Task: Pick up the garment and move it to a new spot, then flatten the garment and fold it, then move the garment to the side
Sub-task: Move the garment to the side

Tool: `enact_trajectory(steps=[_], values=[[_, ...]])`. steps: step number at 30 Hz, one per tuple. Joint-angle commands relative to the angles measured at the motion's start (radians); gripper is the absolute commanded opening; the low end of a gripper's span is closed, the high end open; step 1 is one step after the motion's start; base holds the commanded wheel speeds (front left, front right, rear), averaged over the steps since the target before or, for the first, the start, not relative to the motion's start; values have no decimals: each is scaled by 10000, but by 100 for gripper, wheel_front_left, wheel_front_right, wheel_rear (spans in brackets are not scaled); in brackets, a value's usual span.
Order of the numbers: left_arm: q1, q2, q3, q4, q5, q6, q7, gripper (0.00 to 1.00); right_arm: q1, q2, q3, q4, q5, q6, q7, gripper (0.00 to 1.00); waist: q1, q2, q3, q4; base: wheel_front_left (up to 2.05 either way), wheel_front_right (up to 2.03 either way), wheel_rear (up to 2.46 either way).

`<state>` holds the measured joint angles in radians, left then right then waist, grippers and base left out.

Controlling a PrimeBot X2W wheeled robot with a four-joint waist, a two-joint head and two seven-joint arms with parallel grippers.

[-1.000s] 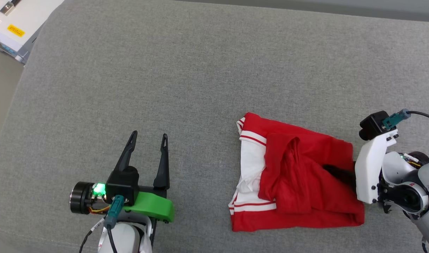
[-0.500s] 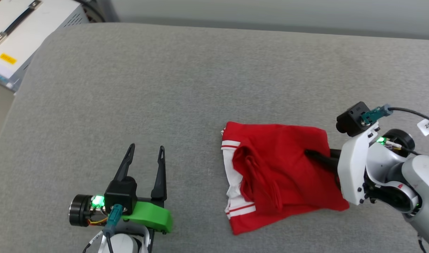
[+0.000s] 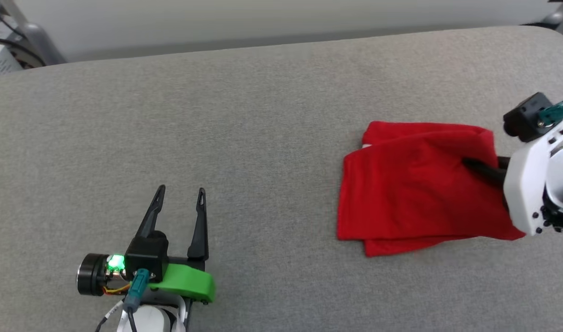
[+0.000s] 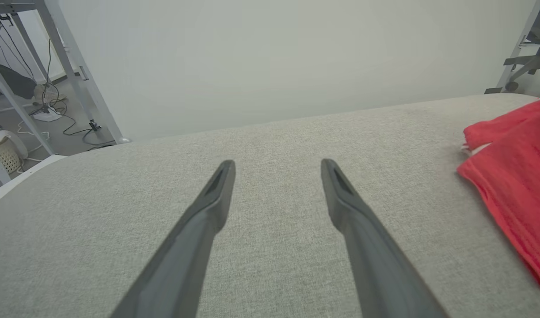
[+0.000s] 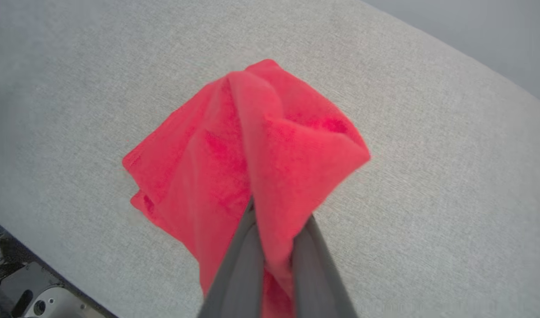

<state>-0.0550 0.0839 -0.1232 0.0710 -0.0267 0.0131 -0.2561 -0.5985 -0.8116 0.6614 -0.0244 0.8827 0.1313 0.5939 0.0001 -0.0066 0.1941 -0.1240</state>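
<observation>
Red garment (image 3: 415, 189) is being lifted, loosely folded, from the grey upholstered surface (image 3: 244, 115) at the robot's right. The right gripper (image 3: 476, 166) is pinching one raised fold between closed fingers. The left gripper (image 3: 181, 192) is hovering well apart, fingers spread.

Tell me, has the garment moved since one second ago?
Yes. The camera shifted too, but the garment, pinched in the right claw, now is farther right of the idle left claw and closer to the grey cushion's far edge.
</observation>
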Motion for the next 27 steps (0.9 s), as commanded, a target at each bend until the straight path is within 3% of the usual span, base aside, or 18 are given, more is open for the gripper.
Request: enact_trajectory(steps=[1, 12, 27], values=[[-204, 139, 69, -101, 90, 23, -57, 100, -258, -206, -157, 121, -157, -6, -4, 0, -1, 66, 632, -843, 0, 0, 0], [-1156, 722, 205, -774, 332, -17, -57, 100, -1031, -1467, -1064, 2426, -1470, -6, -497, 0, -1, 66, 2551, -1226, 0, 0, 0], [-2025, 1260, 221, -1759, 497, 100, -57, 100, -2891, -1322, -2473, 6281, -2736, -6, -1601, 0, -1, 66, 4322, -976, 0, 0, 0]])
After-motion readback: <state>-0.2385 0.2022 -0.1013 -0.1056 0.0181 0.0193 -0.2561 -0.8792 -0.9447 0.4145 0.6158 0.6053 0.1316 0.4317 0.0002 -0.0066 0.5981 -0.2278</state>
